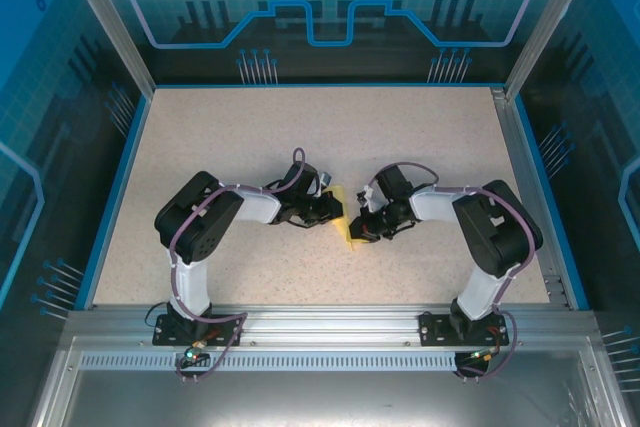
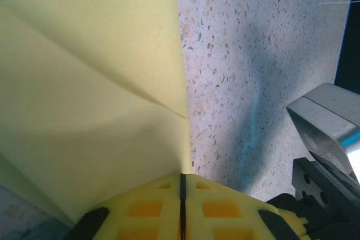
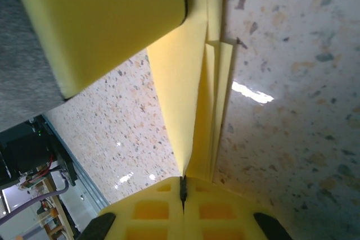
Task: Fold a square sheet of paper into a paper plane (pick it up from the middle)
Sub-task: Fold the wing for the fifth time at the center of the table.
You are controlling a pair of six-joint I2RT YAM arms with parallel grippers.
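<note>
**Q:** Layout, largest first?

**A:** Table [image 1: 250, 147], speckled top. My left arm [image 1: 205, 222] and right arm [image 1: 495, 227] reach inward and meet a little to the near side of the table's middle. The square sheet of paper [image 1: 347, 221] is there too, partly folded and standing on edge above the table. I cannot tell whether its lower edge touches the table.

**Q:** Grippers?

**A:** Left gripper [image 2: 181, 186]: pads [image 2: 219, 206] pressed together on the sheet's edge, with a diagonal crease [image 2: 140, 91] running across the sheet above the pinch. Right gripper [image 3: 183, 189]: pads also pressed together, pinching the stacked layers from the table's right side.

**Q:** Risks?

**A:** Judgement only. There are two pinches on one thin sheet. If my arms pull apart or twist unevenly, the paper could tear or slide out of one pinch. The layers at my right pads look slightly fanned, and pressing them flat like that would set a crooked crease. If I lose either pinch, the sheet would probably flop onto the table and spring open.
</note>
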